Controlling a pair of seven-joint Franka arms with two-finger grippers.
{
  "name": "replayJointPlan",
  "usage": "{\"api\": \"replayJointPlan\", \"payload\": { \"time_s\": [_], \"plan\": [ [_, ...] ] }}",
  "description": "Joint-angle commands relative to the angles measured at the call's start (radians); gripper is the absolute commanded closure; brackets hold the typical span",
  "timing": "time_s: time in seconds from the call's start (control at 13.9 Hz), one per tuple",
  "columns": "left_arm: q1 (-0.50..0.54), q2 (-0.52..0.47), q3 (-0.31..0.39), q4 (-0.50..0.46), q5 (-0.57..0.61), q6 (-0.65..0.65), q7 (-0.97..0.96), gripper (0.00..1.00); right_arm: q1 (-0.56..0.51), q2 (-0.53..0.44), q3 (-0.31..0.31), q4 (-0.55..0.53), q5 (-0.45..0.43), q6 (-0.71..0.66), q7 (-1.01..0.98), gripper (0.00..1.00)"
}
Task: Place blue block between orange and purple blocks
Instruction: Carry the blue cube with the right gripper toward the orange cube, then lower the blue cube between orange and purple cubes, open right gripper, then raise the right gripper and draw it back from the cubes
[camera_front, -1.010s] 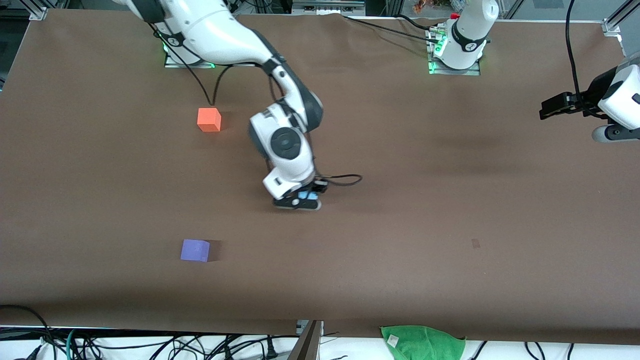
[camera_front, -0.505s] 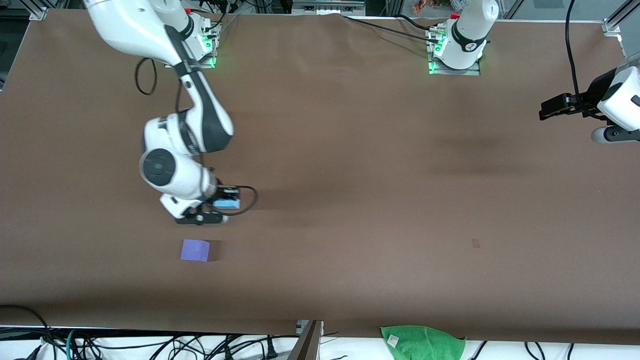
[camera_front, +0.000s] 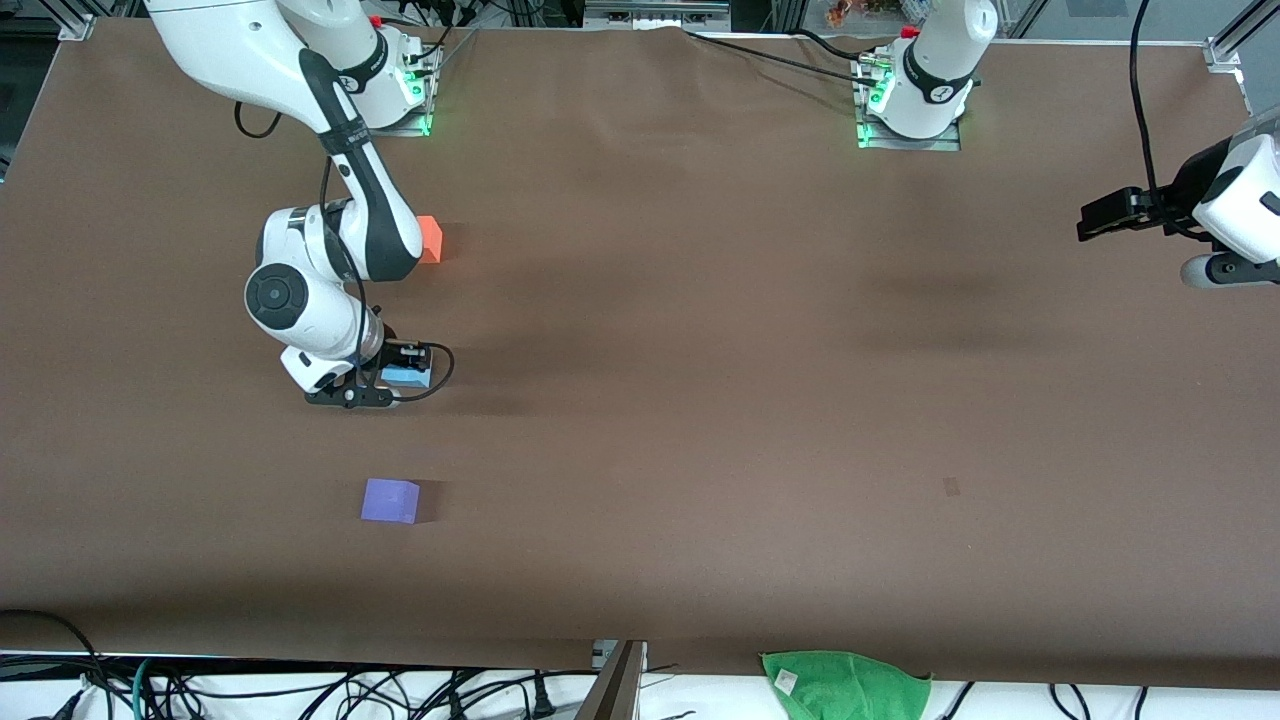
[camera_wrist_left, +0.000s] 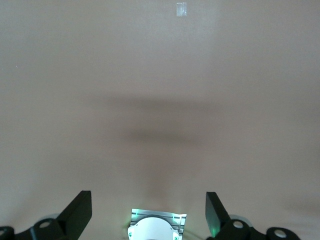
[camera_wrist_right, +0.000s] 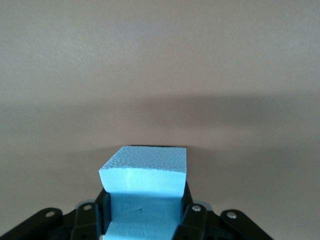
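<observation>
My right gripper is shut on the blue block, low over the table between the orange block and the purple block. The right arm's forearm hides most of the orange block, which lies farther from the front camera; the purple one lies nearer. In the right wrist view the light blue cube is pinched between the black fingers of my right gripper, with bare table past it. My left gripper waits open at the left arm's end of the table; its own view shows the left gripper holding nothing.
A green cloth hangs at the table's edge nearest the front camera, with cables beside it. A small tape mark sits on the brown table. The left arm's base shows in the left wrist view.
The right arm has swung with the blue block from the table's middle toward its own end, then slightly farther from the front camera. The left arm has not moved.
</observation>
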Motion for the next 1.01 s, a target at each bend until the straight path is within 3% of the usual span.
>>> {"api": "replayJointPlan", "payload": {
  "time_s": [0.0, 0.07, 0.14, 0.22, 0.65, 0.79, 0.94],
  "plan": [
    [-0.008, 0.002, 0.005, 0.01, -0.019, -0.005, 0.014, 0.0, 0.002, -0.039, -0.01, -0.05, 0.024, 0.028, -0.015, 0.63],
    [-0.008, 0.002, 0.005, 0.01, -0.019, -0.005, 0.015, 0.0, 0.002, -0.038, -0.01, -0.049, 0.024, 0.028, -0.015, 0.58],
    [-0.009, 0.002, 0.005, 0.012, -0.015, -0.005, 0.018, 0.0, 0.0, -0.038, -0.01, -0.049, 0.024, 0.028, -0.015, 0.46],
    [-0.011, 0.005, 0.005, 0.025, -0.015, -0.005, 0.018, 0.0, 0.0, -0.038, -0.01, -0.049, 0.024, 0.028, -0.018, 0.03],
    [-0.006, 0.02, 0.005, 0.03, -0.016, -0.005, 0.018, 0.0, -0.006, -0.085, -0.027, -0.01, 0.022, 0.004, -0.037, 0.0],
    [-0.006, 0.02, 0.005, 0.03, -0.018, -0.005, 0.017, 0.0, -0.006, -0.13, -0.025, 0.028, 0.022, -0.074, -0.031, 0.0],
    [-0.009, 0.02, 0.004, 0.031, -0.01, -0.005, 0.014, 0.0, -0.006, -0.168, -0.024, 0.144, 0.022, -0.25, -0.024, 0.0]
  ]
}}
